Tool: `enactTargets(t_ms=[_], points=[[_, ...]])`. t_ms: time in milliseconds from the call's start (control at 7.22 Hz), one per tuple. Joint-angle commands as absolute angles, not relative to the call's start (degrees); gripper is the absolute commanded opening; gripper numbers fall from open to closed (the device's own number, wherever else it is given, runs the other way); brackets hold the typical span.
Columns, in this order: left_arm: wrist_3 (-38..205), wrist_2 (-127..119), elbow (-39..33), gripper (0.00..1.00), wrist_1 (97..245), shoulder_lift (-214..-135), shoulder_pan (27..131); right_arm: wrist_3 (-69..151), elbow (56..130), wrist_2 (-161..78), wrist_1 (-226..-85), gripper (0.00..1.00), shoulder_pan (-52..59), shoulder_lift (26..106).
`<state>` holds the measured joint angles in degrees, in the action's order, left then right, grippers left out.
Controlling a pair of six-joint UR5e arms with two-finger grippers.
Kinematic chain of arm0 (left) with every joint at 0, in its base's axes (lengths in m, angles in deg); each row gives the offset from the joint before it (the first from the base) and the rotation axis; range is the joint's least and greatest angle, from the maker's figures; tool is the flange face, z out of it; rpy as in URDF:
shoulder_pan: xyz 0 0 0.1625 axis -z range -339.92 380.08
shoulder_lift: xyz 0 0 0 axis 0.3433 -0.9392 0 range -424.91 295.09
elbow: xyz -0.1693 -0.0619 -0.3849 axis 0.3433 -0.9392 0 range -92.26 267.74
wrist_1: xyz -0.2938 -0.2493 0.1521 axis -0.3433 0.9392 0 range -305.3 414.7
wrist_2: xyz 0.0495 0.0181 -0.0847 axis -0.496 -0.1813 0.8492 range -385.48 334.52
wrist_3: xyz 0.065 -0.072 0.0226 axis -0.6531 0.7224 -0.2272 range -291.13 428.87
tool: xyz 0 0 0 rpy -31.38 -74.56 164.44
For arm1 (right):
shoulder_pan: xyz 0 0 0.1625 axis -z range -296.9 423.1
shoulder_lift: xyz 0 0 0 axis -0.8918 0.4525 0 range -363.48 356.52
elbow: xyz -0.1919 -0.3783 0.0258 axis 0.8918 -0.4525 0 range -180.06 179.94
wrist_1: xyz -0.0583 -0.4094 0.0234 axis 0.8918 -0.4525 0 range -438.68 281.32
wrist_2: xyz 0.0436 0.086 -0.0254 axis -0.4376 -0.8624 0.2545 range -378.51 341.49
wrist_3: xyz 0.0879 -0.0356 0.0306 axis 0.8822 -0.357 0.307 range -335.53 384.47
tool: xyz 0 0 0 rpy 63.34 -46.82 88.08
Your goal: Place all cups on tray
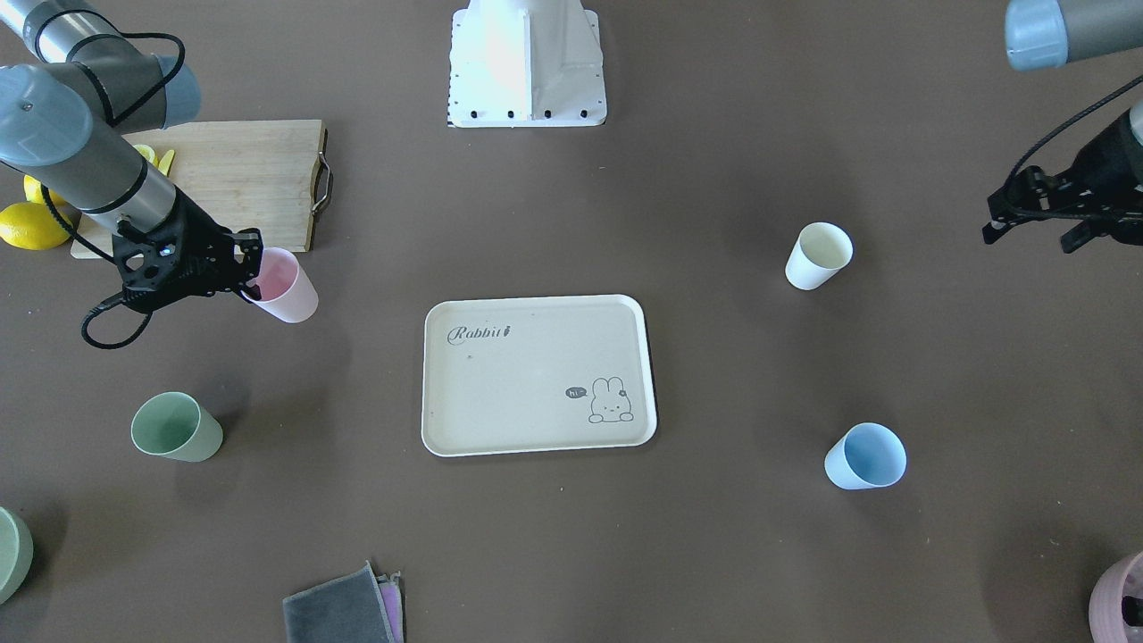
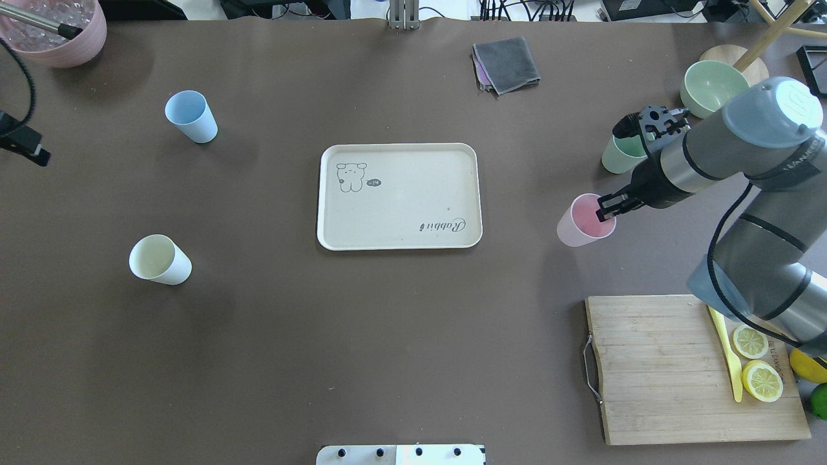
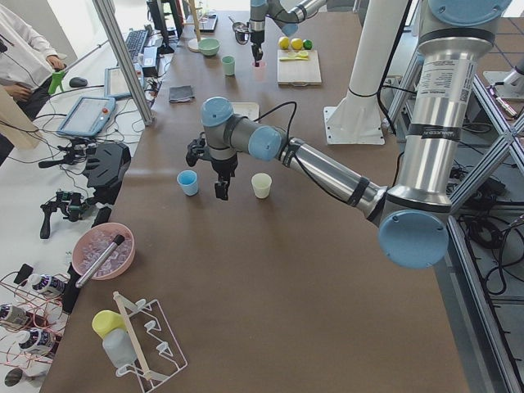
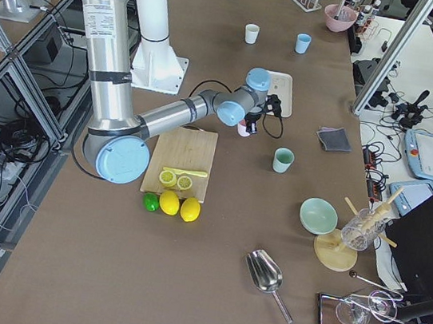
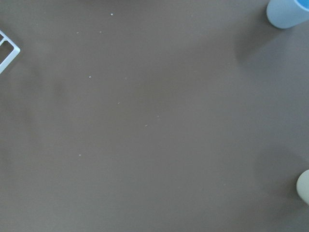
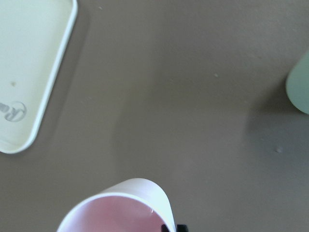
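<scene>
**Pink cup gripped; three cups stand apart from the tray**

The brown matte counter (image 1: 714,357) carries the flat cream rectangular tray (image 1: 527,384) at its middle (bunny drawing, "Rabbit" lettering). The right gripper (image 1: 250,284) has its fingers pinching the rim of the pastel pink plastic cup (image 1: 290,295), between the tray and the wooden cutting board (image 1: 241,179). The sage green cup (image 1: 176,428), cream-white cup (image 1: 817,256) and light blue cup (image 1: 864,457) stand on the counter, well apart from the tray. The left gripper (image 1: 1029,239) hangs with fingers spread. The overhead view shows lemon halves (image 2: 762,381) on the board, which the right arm mostly hides in the front-facing view. Both side views show a workbench with a tablet (image 3: 84,116).
</scene>
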<state>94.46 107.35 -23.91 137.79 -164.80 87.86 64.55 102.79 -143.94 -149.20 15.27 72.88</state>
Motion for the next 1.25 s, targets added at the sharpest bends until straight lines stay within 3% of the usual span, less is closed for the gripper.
enactTargets(t_ms=[0,415,1108], points=[[103.6,106.9,-24.1,0.98,138.3,-168.6,79.6,70.4,101.9,-143.1,-153.1,0.0,18.3,65.1],[104.2,102.8,-22.2,0.98,138.6,-168.1,73.7,76.4,93.3,-136.9,-155.7,0.0,23.4,53.6],[106.9,99.8,-17.8,0.98,153.7,-162.0,69.7,76.4,91.4,-135.2,-155.1,0.02,26.6,52.8]])
